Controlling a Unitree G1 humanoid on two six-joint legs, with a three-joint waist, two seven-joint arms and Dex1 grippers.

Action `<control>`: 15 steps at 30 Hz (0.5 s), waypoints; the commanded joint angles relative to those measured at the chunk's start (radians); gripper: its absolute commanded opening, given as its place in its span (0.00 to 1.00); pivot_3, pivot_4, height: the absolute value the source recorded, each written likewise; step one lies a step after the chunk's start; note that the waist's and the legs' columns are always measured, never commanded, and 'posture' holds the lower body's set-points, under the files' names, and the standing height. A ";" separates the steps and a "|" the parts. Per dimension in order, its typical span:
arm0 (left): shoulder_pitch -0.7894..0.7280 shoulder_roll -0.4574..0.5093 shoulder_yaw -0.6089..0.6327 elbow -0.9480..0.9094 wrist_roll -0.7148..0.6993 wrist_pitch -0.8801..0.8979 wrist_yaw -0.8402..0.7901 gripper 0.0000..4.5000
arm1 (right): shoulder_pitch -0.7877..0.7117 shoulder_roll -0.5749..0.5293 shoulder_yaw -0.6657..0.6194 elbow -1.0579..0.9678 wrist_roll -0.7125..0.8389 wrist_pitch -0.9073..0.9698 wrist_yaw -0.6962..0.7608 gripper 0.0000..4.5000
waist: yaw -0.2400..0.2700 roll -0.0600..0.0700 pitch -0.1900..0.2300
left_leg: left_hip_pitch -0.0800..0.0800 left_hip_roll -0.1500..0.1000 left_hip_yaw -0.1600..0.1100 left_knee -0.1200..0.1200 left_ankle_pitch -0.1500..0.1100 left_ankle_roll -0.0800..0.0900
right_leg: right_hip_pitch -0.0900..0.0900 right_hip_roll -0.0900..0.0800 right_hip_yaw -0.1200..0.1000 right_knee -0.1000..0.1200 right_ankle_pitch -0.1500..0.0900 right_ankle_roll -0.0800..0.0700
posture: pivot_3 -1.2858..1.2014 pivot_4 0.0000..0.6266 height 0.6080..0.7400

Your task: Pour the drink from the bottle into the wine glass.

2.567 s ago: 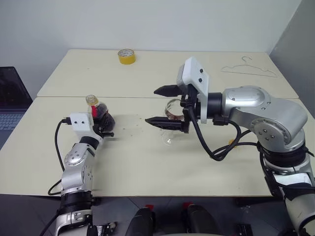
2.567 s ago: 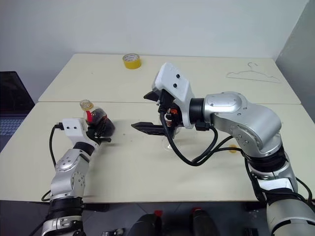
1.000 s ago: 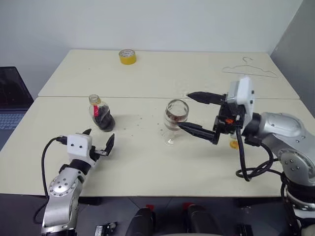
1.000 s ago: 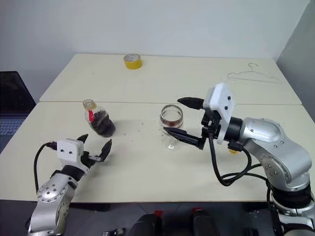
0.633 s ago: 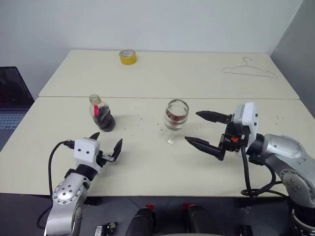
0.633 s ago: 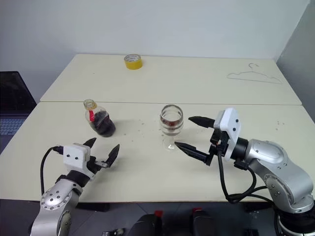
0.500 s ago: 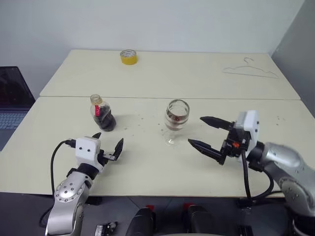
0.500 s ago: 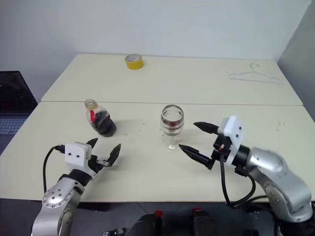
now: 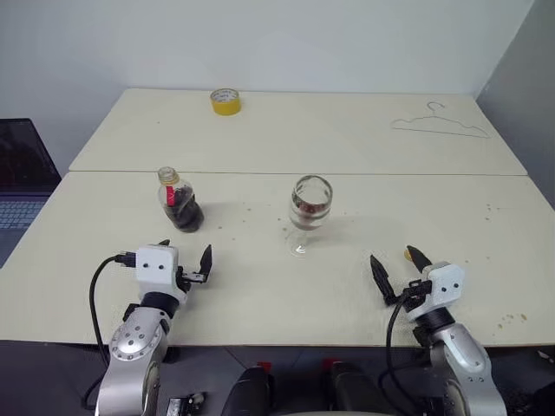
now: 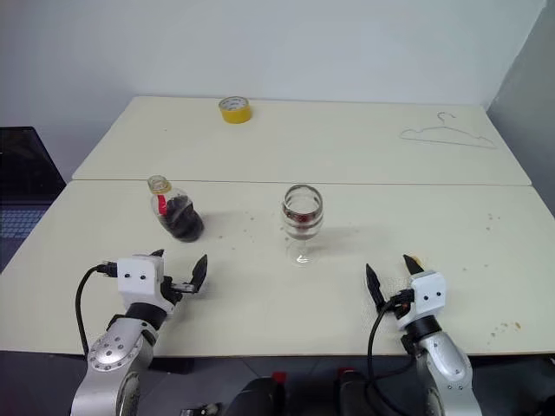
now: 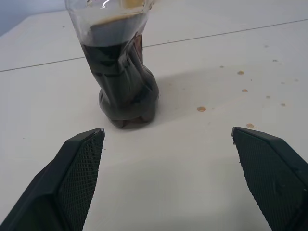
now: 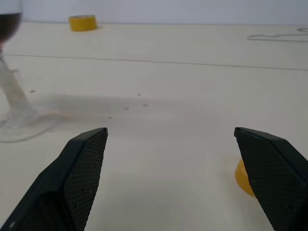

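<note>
Dark drink (image 9: 186,216) sits in the uncapped bottle (image 9: 179,201) and wine glass (image 9: 311,208) on the worktop (image 9: 260,286); left pincer (image 9: 184,263) and right pincer (image 9: 395,266) both gape wide, holding nothing.

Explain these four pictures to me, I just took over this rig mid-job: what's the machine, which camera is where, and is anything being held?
It is a two-armed humanoid robot. Two pictures come from its head, looking down over a table; the other two come from cameras on each wrist, looking along that gripper's two black fingers.

On the table stand the bottle, uncapped and part full of dark drink, and the wine glass with some drink in it. A yellow cap lies by the right gripper. Farther back lie a tape roll and a wire hanger.

Nothing is held: the left gripper and the right one are both open, low near the table's front edge.
</note>
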 commanded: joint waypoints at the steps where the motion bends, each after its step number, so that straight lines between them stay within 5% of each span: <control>1: 0.000 -0.006 -0.026 -0.010 0.004 -0.050 -0.022 1.00 | -0.016 0.018 -0.039 0.034 0.007 -0.039 -0.043 1.00 | 0.000 0.000 0.000 | 0.000 0.000 0.000 0.000 0.000 0.000 | 0.000 0.000 0.000 0.000 0.000 0.000 | 0.52 0.24 1.00; 15: -0.015 -0.019 -0.043 0.065 0.023 -0.156 -0.031 1.00 | -0.024 0.035 -0.030 0.046 0.034 -0.033 -0.051 1.00 | -0.003 0.001 0.000 | 0.000 0.000 0.000 0.000 0.000 0.000 | 0.000 0.000 0.000 0.000 0.000 0.000 | 0.52 0.24 1.00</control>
